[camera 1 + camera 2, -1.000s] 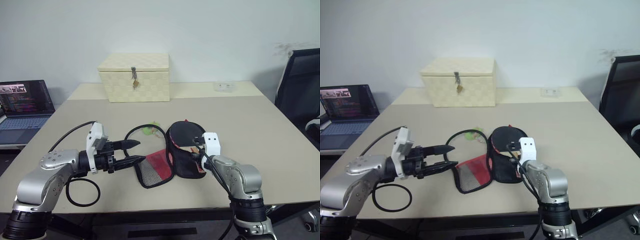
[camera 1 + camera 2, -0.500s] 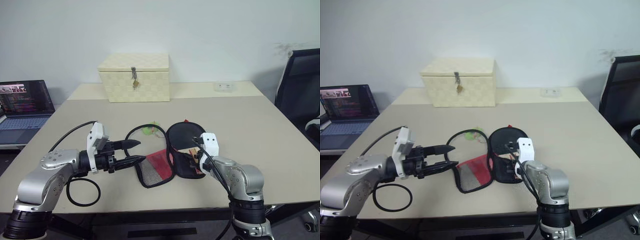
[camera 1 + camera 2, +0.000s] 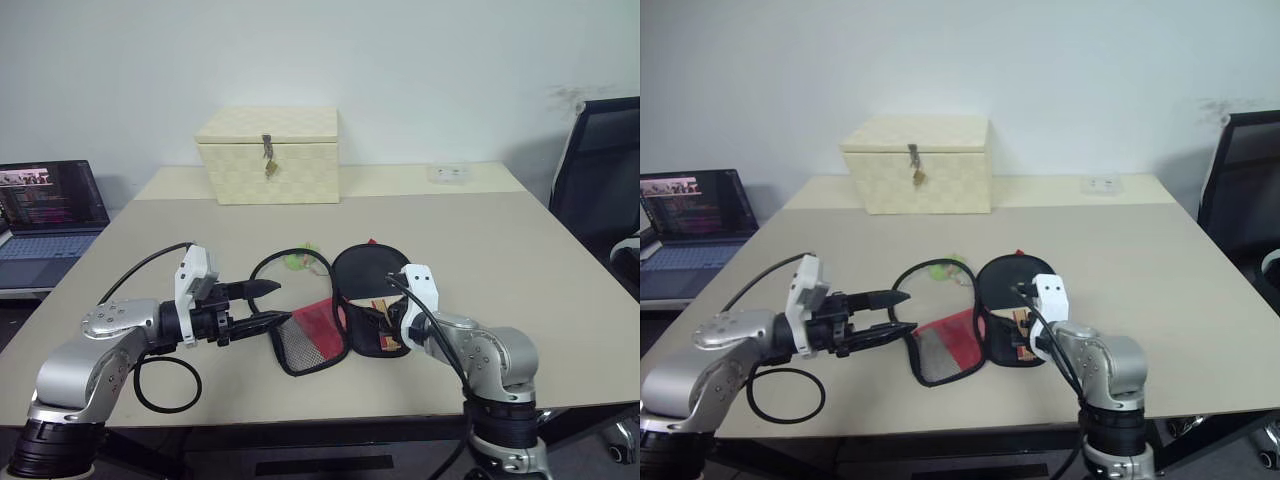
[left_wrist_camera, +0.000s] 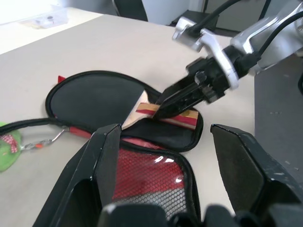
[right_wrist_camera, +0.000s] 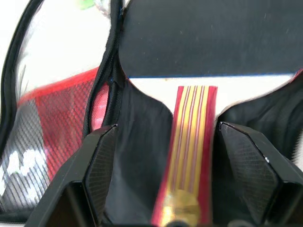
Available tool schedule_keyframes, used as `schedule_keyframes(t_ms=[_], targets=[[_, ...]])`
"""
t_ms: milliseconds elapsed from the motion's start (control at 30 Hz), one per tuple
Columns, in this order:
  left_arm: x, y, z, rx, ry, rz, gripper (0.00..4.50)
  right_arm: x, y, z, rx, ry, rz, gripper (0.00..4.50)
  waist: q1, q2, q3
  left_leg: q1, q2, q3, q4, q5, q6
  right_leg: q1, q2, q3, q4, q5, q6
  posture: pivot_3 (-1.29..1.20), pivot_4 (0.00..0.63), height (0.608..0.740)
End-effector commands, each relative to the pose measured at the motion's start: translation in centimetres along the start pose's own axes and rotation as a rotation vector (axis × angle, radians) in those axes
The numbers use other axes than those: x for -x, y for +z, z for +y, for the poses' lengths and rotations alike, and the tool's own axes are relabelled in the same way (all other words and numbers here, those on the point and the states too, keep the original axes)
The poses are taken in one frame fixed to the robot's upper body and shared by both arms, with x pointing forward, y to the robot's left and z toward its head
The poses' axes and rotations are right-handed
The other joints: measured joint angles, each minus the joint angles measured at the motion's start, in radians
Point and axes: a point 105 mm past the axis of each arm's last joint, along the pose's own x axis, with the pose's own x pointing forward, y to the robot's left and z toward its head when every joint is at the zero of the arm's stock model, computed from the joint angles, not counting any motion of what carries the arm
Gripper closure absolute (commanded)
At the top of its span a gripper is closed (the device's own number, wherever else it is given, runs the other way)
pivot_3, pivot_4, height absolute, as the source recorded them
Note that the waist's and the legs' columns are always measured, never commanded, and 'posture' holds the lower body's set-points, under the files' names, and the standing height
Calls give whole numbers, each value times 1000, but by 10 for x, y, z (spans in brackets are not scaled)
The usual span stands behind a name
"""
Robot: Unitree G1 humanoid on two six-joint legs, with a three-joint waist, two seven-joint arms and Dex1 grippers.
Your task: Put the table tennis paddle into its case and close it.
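my right pincer (image 4: 165, 101) hangs just over the handle end of the round black-rubber table tennis paddle with its striped wooden handle (image 5: 189, 142), black fingers apart on either side of that handle and not pressing it, so i judge the paddle is lying free where it belongs. it rests inside the near-right half of the soft black fabric zip case (image 3: 360, 290), blade toward the far side and handle toward me, which is the way the cover's shape wants it. the case lies spread open flat on the beige table (image 3: 520, 260), and its other half, the red panel with black mesh pocket (image 3: 310, 335), is folded out to the left; that flap has to swing over the paddle before the zip can run. my left pincer (image 3: 262, 305) waits just left of that flap, fingers apart and pointing right at it, well placed to catch its edge. a green pull tab (image 3: 297, 262) on the zip cord lies on the far side of the case. white marks show on the red panel, too small for me to read. farther off stand a cream woven box with a metal latch (image 3: 268, 155) and, far left, an open laptop (image 3: 50, 205) whose screen text i cannot make out.
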Motion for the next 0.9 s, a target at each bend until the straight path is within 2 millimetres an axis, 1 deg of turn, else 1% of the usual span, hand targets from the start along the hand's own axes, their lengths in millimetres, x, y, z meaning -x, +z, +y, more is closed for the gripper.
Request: schedule_keyframes(t_ms=[33,167,267,300,367,433,467,500,533,733,900], targets=[[1,-2,9,-13,64,0,1202,24,26,20,133,175,-116,744,0,-1,0,0,0,0,0,0,0,0,0,0,0,0,0,0,150,740],[3,-15,20,-4,120,31,1202,51,36,20,262,300,-139,744,1,-1,0,0,1,-1,0,0,0,0,0,0,0,-1,1,0,150,740],[9,-35,38,-13,200,124,1781,70,43,18,322,371,-157,716,0,-1,0,0,0,0,0,0,0,0,0,0,0,-1,1,0,150,740],[10,-41,41,-17,215,153,2043,74,45,17,335,386,-158,716,0,-1,0,0,0,0,0,0,0,0,0,0,0,-1,1,0,150,740],[11,-52,47,-16,235,194,2817,81,47,17,357,407,-160,716,1,-1,0,0,0,0,0,0,0,0,0,-1,0,-1,1,0,150,740],[11,-58,50,-8,242,216,3557,84,49,15,371,411,-162,716,0,-1,0,0,0,0,1,0,0,0,1,-1,0,0,1,0,150,740],[11,-62,53,0,259,229,3837,84,49,15,375,409,-162,716,1,-1,0,0,0,0,1,0,0,0,1,-1,0,0,1,0,150,740],[10,-65,56,1,271,245,4288,85,50,14,379,408,-163,716,1,-1,0,0,0,0,1,0,0,0,1,0,0,0,1,0,150,740],[10,-69,57,4,276,266,4473,85,50,14,384,409,-165,716,1,-1,0,0,0,0,1,0,0,0,1,-1,0,0,1,0,150,740],[6,-90,54,14,240,381,4473,92,44,21,406,464,-143,716,2,-1,0,0,1,0,1,0,0,0,0,0,0,1,-1,0,150,740],[10,-95,52,25,217,430,4473,98,41,22,415,491,-129,716,3,-1,0,0,1,-1,1,0,0,0,1,-1,0,1,-1,0,150,740]])
